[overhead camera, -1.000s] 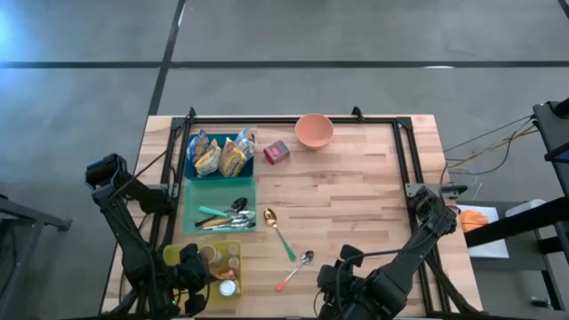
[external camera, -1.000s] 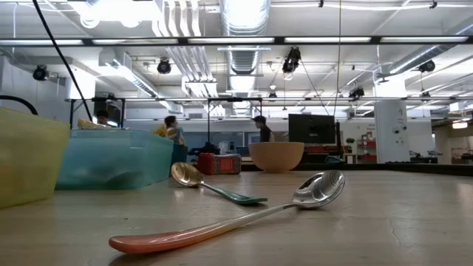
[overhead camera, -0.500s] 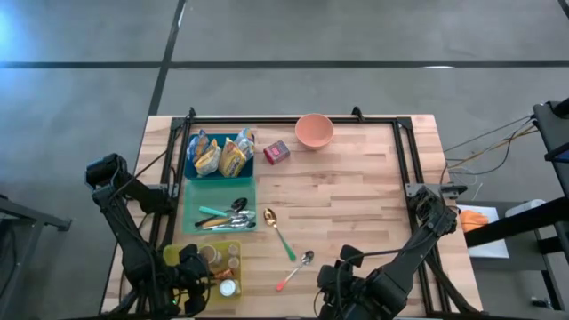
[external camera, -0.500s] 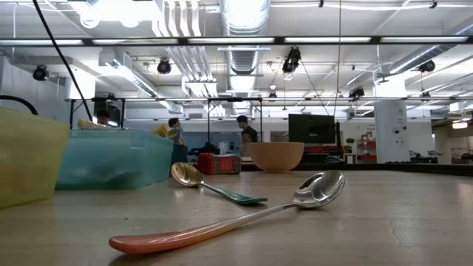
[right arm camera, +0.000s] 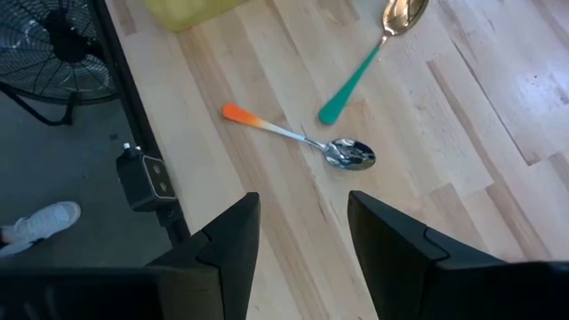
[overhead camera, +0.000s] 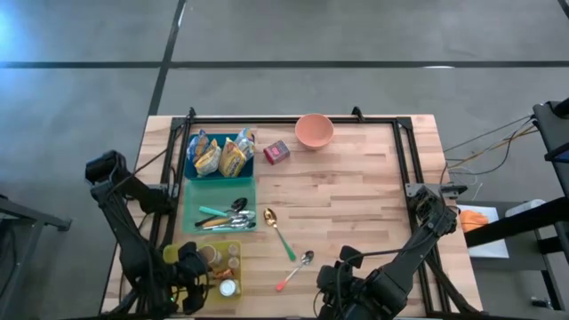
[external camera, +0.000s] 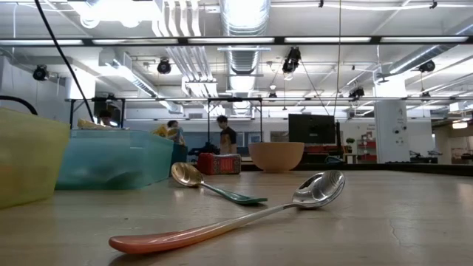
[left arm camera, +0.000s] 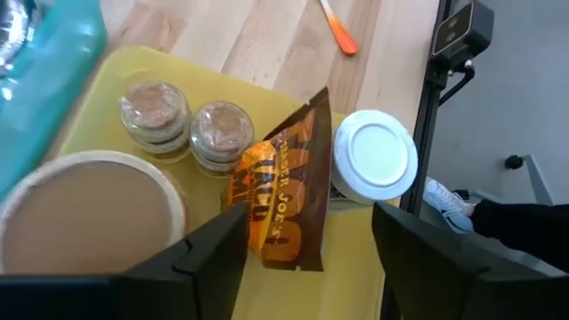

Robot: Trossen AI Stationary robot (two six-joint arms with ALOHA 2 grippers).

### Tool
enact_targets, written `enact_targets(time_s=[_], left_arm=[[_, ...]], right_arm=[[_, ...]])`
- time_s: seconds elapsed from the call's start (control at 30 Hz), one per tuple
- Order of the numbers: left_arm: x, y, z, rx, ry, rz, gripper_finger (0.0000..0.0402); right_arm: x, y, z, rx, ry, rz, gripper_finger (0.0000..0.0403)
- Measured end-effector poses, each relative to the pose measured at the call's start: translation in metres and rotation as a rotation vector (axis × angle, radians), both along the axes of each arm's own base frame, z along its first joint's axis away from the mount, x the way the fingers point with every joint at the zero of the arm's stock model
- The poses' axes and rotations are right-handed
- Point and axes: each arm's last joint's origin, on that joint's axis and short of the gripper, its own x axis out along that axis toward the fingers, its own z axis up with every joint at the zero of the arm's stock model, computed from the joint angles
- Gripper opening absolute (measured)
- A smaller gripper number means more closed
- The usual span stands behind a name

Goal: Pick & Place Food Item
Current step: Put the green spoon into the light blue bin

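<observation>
Opening now: left gripper (left arm camera: 307, 244) jaws have parted over the yellow plastic bin (left arm camera: 133, 73), orange-brown snack packet (left arm camera: 283, 203) dropped inside w/ 4 jars, so place looks done. Right gripper (right arm camera: 298, 233) idle, part-open, empty.

You see even, bright overhead light; ceiling lamps (external camera: 111, 10) glare in the low view; wrist-view fingers (left arm camera: 209, 258) blur.

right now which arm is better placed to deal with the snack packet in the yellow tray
Left. The left gripper hangs open right over the yellow tray, with the orange snack packet between its fingers. The right gripper waits open over bare table near the orange-handled spoon, apart from the tray.
</observation>
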Motion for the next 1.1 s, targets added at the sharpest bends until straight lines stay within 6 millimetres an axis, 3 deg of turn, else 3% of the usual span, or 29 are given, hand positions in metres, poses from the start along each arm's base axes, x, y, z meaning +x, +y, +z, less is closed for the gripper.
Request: enact_targets(time_s=[0.27, 0.5, 0.6, 0.83, 1.1], left_arm=[[0.007, 0.015, 0.024, -0.026, -0.041, -0.008, 0.0258], [0.052, 0.037, 0.058, -0.122, -0.11, 0.148, 0.0258], [0.076, 0.056, 0.072, -0.168, -0.152, 0.271, 0.0258], [0.117, 0.109, 0.083, -0.259, -0.146, 0.487, 0.0258], [0.151, 0.14, 0.069, -0.383, -0.104, 0.601, 0.0258]], right_arm=[[0.0, 0.0, 0.0, 0.001, 0.001, 0.003, 0.017], [-0.012, -0.019, 0.006, 0.008, 0.049, -0.237, 0.017], [-0.016, -0.027, 0.015, 0.009, 0.029, -0.211, 0.017], [-0.045, -0.066, 0.031, -0.008, -0.014, -0.303, 0.017], [-0.082, -0.12, 0.03, 0.01, -0.016, -0.241, 0.017]])
